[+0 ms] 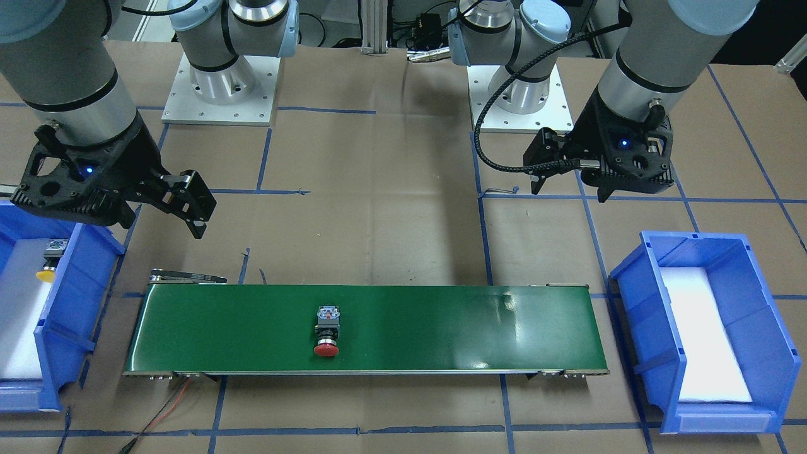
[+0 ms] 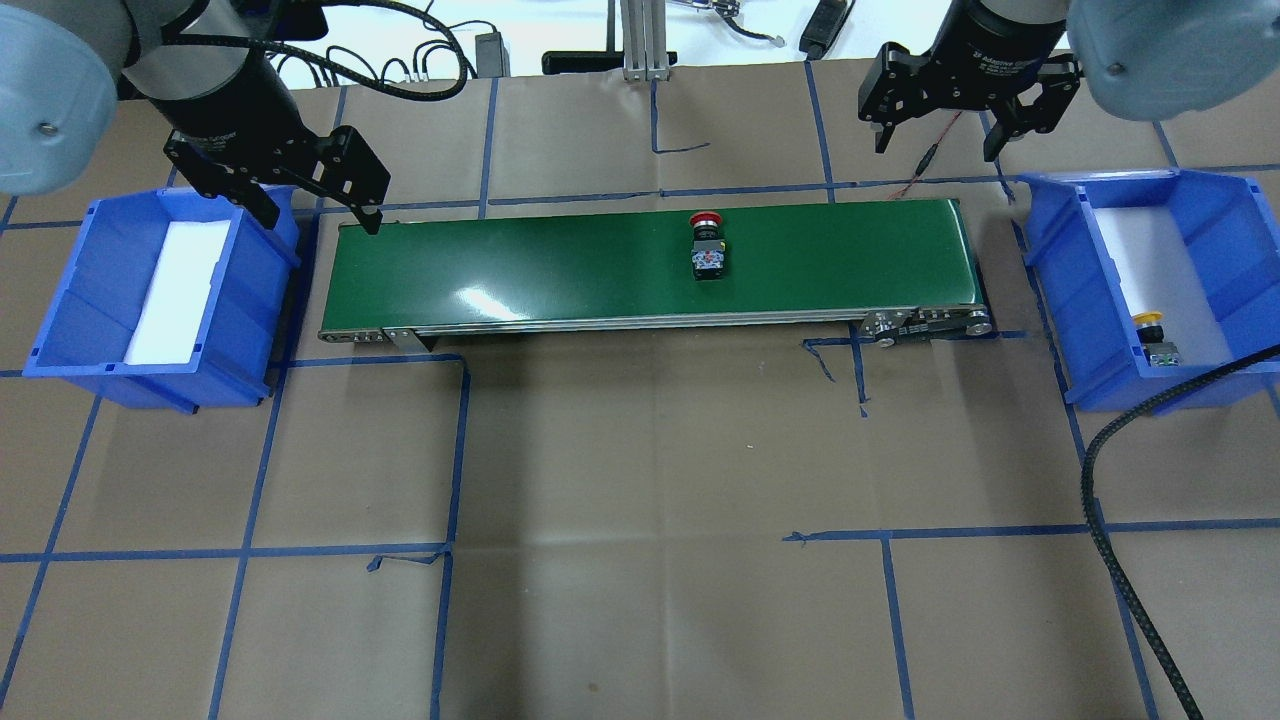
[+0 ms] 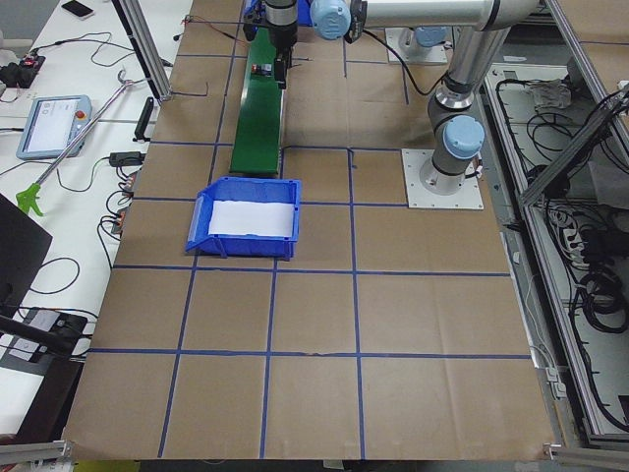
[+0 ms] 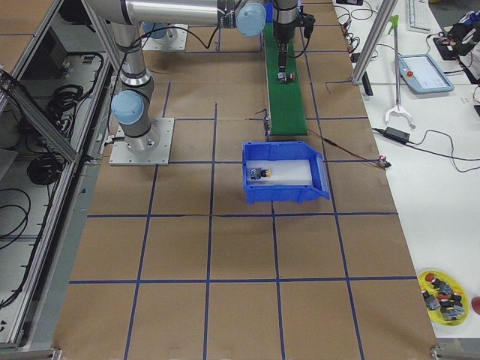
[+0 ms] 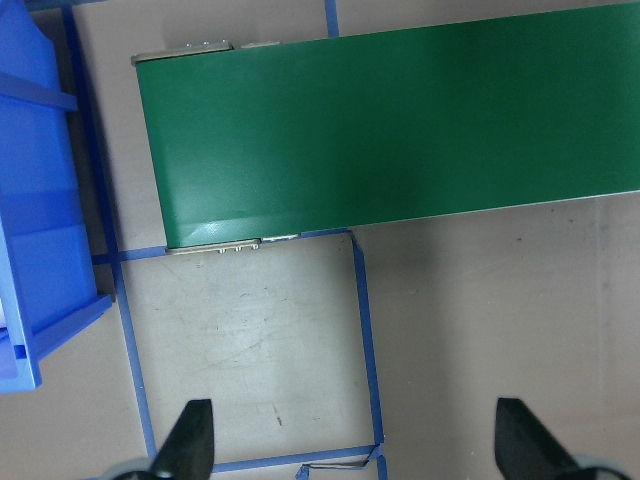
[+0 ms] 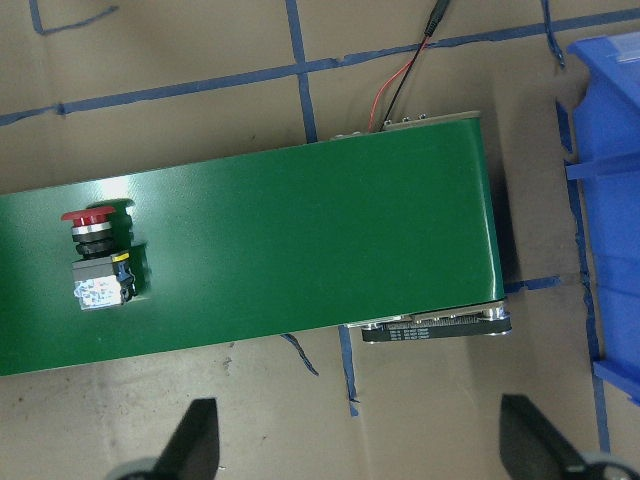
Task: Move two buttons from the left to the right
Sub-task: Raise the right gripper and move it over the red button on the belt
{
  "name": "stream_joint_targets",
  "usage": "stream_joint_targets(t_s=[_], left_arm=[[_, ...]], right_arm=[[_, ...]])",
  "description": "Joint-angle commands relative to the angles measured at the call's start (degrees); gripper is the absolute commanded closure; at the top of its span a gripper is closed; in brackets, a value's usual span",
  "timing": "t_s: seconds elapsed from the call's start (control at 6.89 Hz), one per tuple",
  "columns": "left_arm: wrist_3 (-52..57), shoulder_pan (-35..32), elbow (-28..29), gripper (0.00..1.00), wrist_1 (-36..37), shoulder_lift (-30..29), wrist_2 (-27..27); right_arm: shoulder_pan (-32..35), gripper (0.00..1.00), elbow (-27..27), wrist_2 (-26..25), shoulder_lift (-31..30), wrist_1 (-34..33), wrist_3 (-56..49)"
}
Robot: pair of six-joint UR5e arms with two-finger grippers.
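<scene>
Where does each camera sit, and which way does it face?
Front-facing: across the table, facing the robot; left arm, right arm.
Overhead: behind the robot, looking down; left end effector, right end effector.
Exterior left: table's left end, looking along; both arms.
Exterior right: opposite end; arms, yellow button in near bin.
Left wrist: down onto conveyor; own fingertips.
Right wrist: down onto red button, shared with overhead.

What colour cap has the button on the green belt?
Red mushroom cap, clearest in the right wrist view.

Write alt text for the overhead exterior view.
A red-capped push-button lies on a green conveyor belt. The blue right bin holds a yellow-capped push-button; the left bin, only a white liner. The left gripper and right gripper hover open near the belt's ends.
</scene>
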Motion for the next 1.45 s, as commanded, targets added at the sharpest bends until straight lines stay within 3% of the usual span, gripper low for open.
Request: stream_joint_targets(t_s=[0.0, 0.44, 0.58, 0.87, 1.31], left_arm=[[0.0, 0.0, 0.1, 0.0, 0.0, -0.1, 0.0], [-0.4, 0.0, 0.2, 0.0, 0.1, 0.1, 0.1], [-2.0, 0.0, 0.3, 0.0, 0.1, 0.0, 0.1], [-2.7, 0.0, 0.3, 0.0, 0.1, 0.1, 0.1], [-4.7, 0.0, 0.3, 0.0, 0.0, 0.0, 0.0]], right_arm=[[0.1, 0.0, 0.0, 0.2, 0.2, -0.1, 0.0], [0.1, 0.0, 2.1, 1.6, 0.9, -0.2, -0.1], [0.1, 0.0, 3.5, 6.2, 1.0, -1.2, -0.1], [0.1, 0.01, 6.4, 6.9, 3.7, -8.7, -0.4], [0.4, 0.0, 6.5, 7.0, 10.5, -16.0, 0.0]])
